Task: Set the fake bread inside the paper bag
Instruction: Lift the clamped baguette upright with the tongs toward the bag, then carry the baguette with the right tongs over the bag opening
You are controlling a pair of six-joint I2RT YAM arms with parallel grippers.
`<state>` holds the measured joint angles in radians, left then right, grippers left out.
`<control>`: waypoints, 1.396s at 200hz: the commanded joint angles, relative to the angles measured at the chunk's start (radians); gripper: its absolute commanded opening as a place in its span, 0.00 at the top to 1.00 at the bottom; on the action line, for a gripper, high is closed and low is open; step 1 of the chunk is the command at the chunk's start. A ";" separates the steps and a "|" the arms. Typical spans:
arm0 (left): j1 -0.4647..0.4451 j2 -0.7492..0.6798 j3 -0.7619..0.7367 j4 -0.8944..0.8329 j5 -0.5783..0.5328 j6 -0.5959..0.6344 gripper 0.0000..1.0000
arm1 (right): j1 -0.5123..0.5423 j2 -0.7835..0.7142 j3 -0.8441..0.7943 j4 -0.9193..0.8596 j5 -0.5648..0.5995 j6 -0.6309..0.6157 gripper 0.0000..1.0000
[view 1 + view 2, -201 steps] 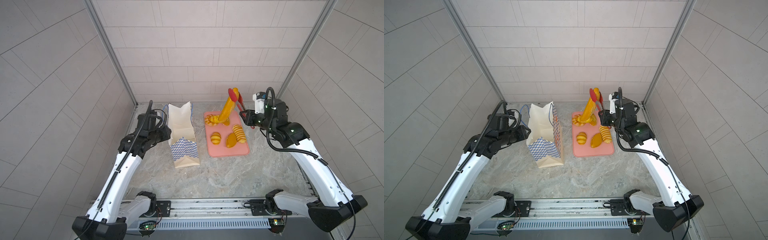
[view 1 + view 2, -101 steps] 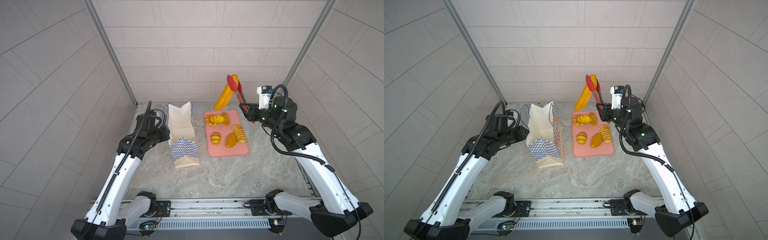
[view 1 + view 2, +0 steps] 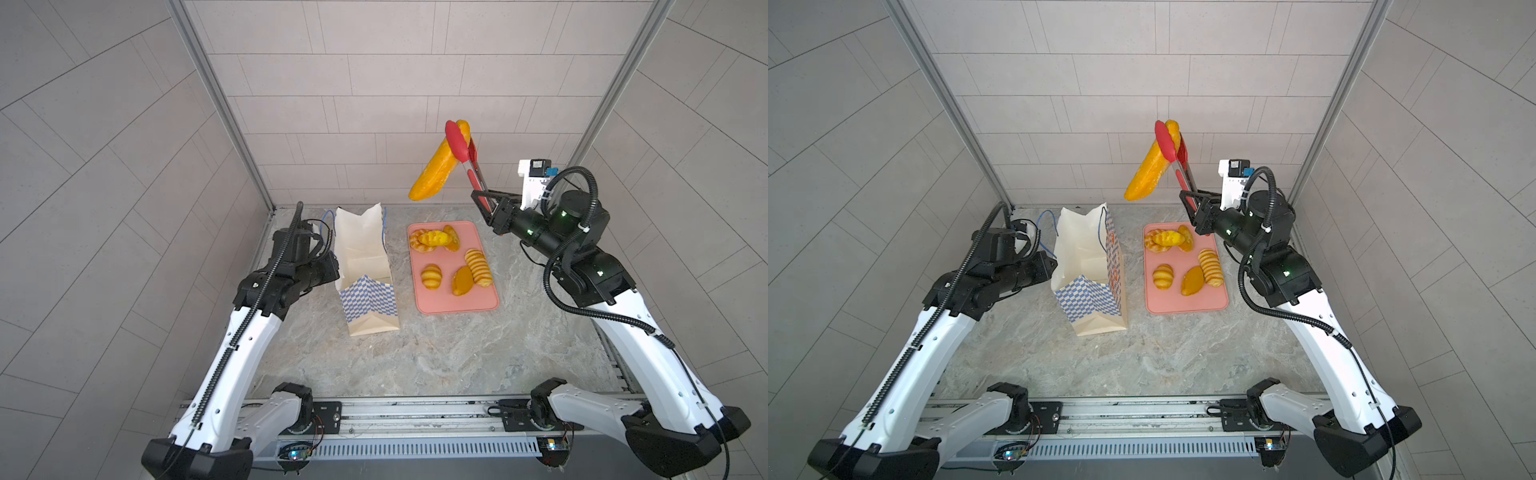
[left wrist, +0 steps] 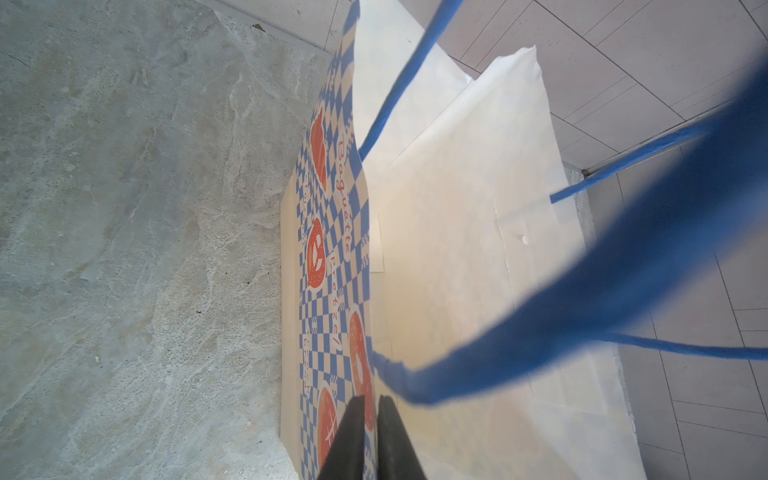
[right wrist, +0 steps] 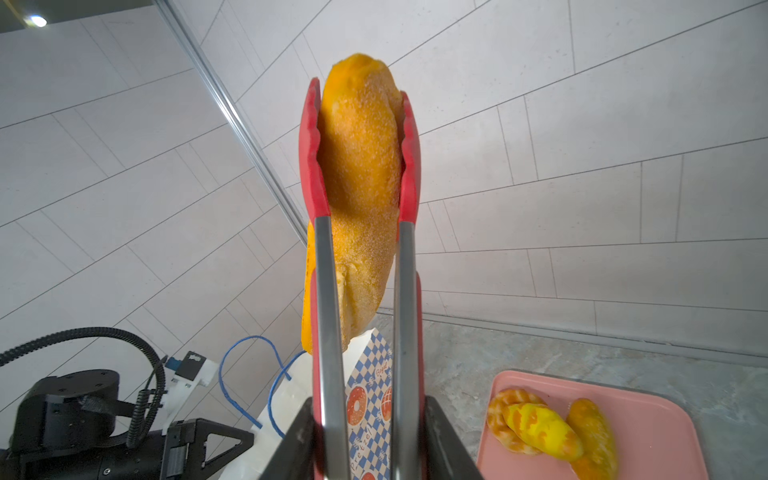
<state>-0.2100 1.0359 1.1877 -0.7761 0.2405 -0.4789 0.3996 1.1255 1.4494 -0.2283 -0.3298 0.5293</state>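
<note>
The paper bag [image 3: 368,297] [image 3: 1090,299] stands open on the table, left of the tray. My left gripper [image 4: 370,405] [image 3: 1052,264] is shut on the bag's left wall [image 4: 457,249] at its rim. My right gripper [image 5: 365,415] [image 3: 488,208] is shut on the red-tipped tongs [image 3: 469,162] [image 5: 322,270]. The tongs pinch one piece of the fake bread, a long baguette [image 3: 436,168] [image 3: 1148,168] [image 5: 359,166]. It hangs tilted, high above the tray's far end and to the right of the bag's mouth. Several more pieces of fake bread [image 3: 434,240] [image 3: 1208,262] lie on the tray.
A flat pink tray [image 3: 457,305] [image 3: 1183,306] [image 5: 665,415] lies right of the bag. The bag's blue cord handles [image 4: 623,266] [image 5: 249,374] hang loose at its mouth. Tiled walls close in on three sides, and a metal rail runs along the front.
My right gripper has lifted the tongs and the baguette up off the tray, well above it. My left gripper's jaws have closed on the bag's rim.
</note>
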 commanded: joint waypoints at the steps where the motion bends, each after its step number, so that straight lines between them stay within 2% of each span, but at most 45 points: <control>1: -0.003 -0.008 0.023 -0.020 -0.006 0.006 0.87 | 0.034 -0.023 0.054 0.117 -0.021 0.013 0.63; 46: -0.003 -0.008 0.022 -0.018 -0.007 0.006 0.87 | 0.144 0.021 0.105 0.098 0.000 -0.039 0.63; 121: -0.003 -0.009 0.014 -0.015 -0.005 0.003 0.87 | 0.323 0.113 0.195 -0.015 0.117 -0.182 0.63; 201: -0.003 -0.009 0.009 -0.009 -0.004 0.001 0.87 | 0.437 0.195 0.251 -0.139 0.243 -0.308 0.63; 279: -0.003 -0.008 0.003 -0.005 -0.005 0.000 0.87 | 0.519 0.210 0.238 -0.208 0.361 -0.392 0.64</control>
<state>-0.2100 1.0359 1.1877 -0.7757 0.2405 -0.4793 0.9005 1.3445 1.6623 -0.4622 -0.0246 0.1833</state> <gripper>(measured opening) 0.131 0.366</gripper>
